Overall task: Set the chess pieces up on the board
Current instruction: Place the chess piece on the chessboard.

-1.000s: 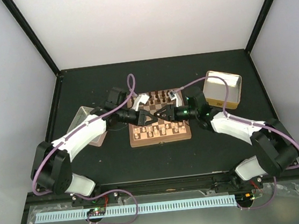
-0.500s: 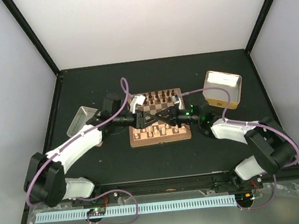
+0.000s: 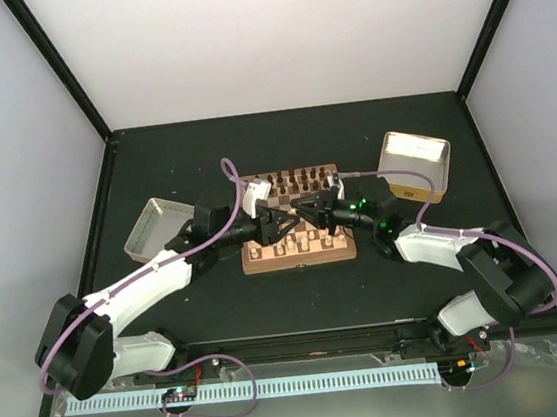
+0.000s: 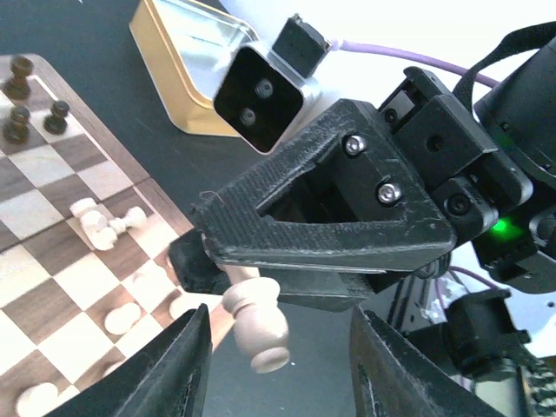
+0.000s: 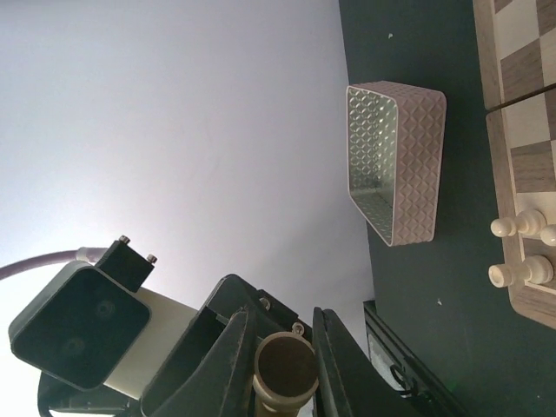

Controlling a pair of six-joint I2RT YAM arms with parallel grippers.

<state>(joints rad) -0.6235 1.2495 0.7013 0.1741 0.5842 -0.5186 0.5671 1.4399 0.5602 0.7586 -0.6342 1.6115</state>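
The board [image 3: 301,260] lies mid-table, with dark pieces [image 3: 295,179] along its far rows and pale chess pieces [image 3: 283,247] along its near rows. Both grippers meet tip to tip above it. My right gripper [image 3: 308,215] is shut on a pale chess piece [image 4: 254,326], whose round end shows between its fingers in the right wrist view [image 5: 284,369]. My left gripper [image 4: 282,334] is open, with its fingers [image 4: 187,365] on either side of the piece and not touching it. In the top view my left gripper [image 3: 287,226] hides the piece.
A shallow pale tray [image 3: 142,246] sits left of the board and also shows in the right wrist view [image 5: 413,156]. A gold tin [image 3: 402,189] sits at the right and shows in the left wrist view [image 4: 187,61]. Some pale pieces [image 4: 104,228] lie tipped over near the board's edge.
My left arm's elbow has swung toward the near left, uncovering the pale tray. Both grippers stay together above the board, the left one shifted slightly toward the near side.
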